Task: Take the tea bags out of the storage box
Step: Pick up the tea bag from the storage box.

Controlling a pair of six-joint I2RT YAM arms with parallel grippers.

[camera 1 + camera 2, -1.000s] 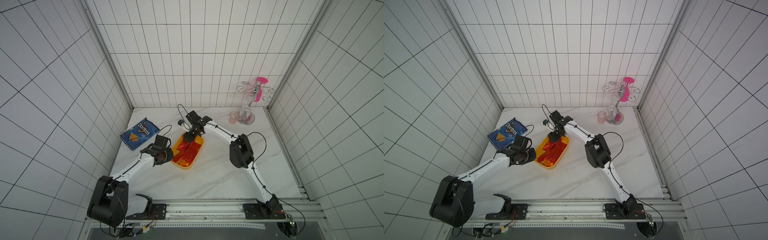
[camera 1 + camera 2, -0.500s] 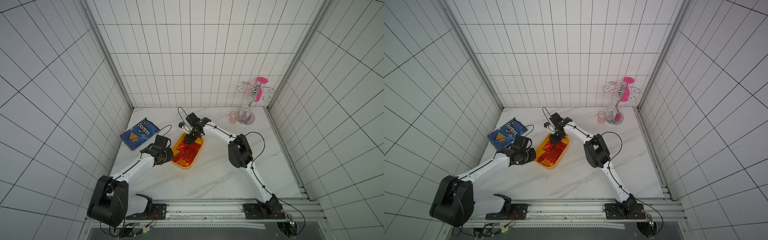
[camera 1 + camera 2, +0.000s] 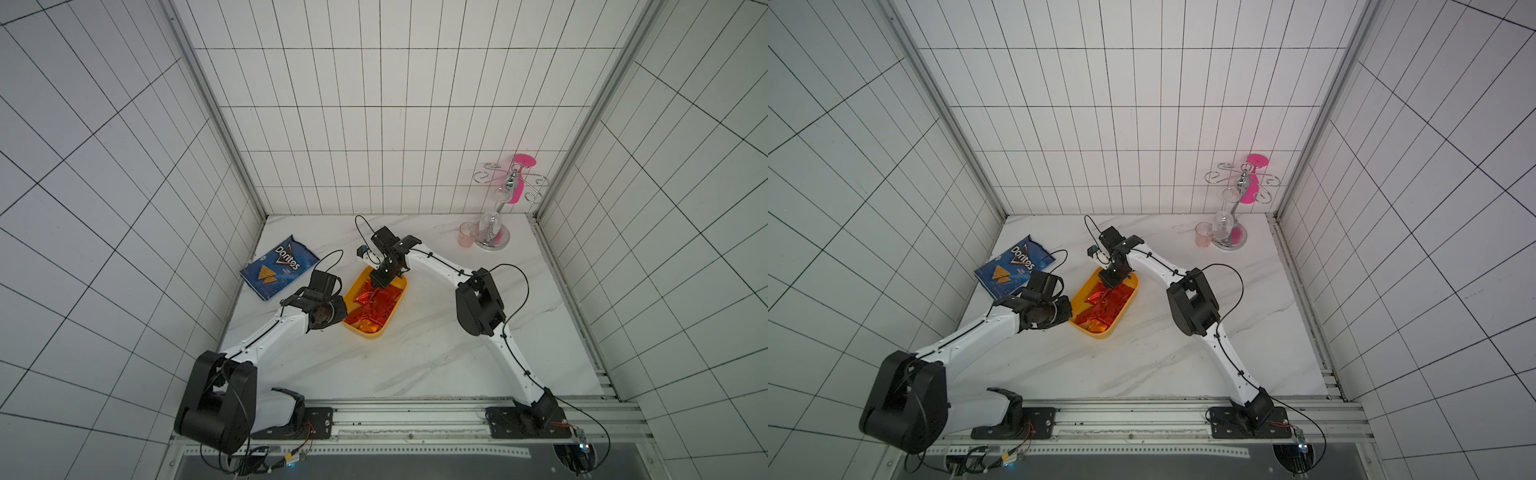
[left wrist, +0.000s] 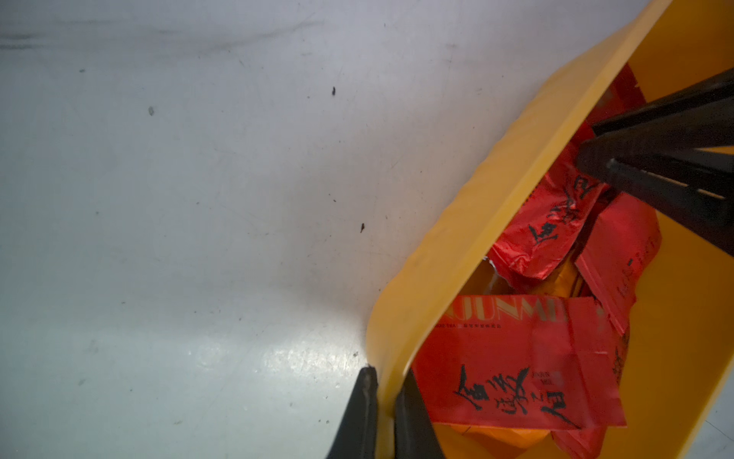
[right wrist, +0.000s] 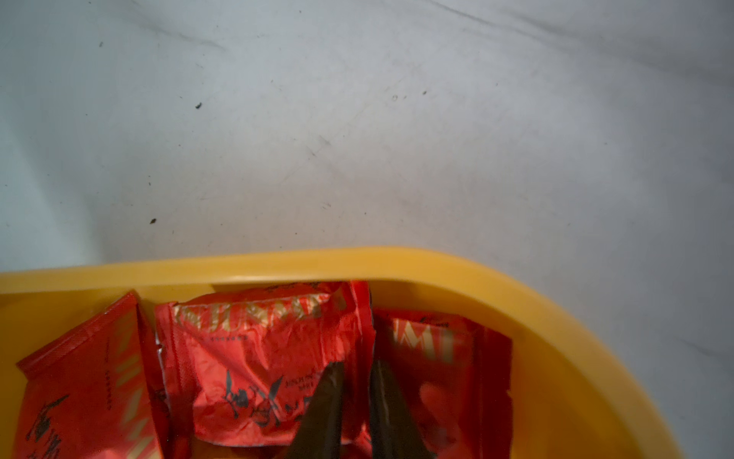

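table (image 3: 415, 357): carries everything below
storage box (image 3: 400, 296): mid-table, set slantwise between the two arms
tea bags (image 3: 376, 305): all in the storage box, overlapping one another
chip bag (image 3: 279, 267): left of the storage box and farther back, apart from it
glass rack (image 3: 493, 244): far right corner
cup (image 3: 467, 237): just left of the glass rack's foot
left gripper (image 4: 387, 377): astride the storage box's left wall, one jaw inside, one outside
right gripper (image 5: 357, 367): inside the storage box's far end, jaws either side of one tea bag's raised edge
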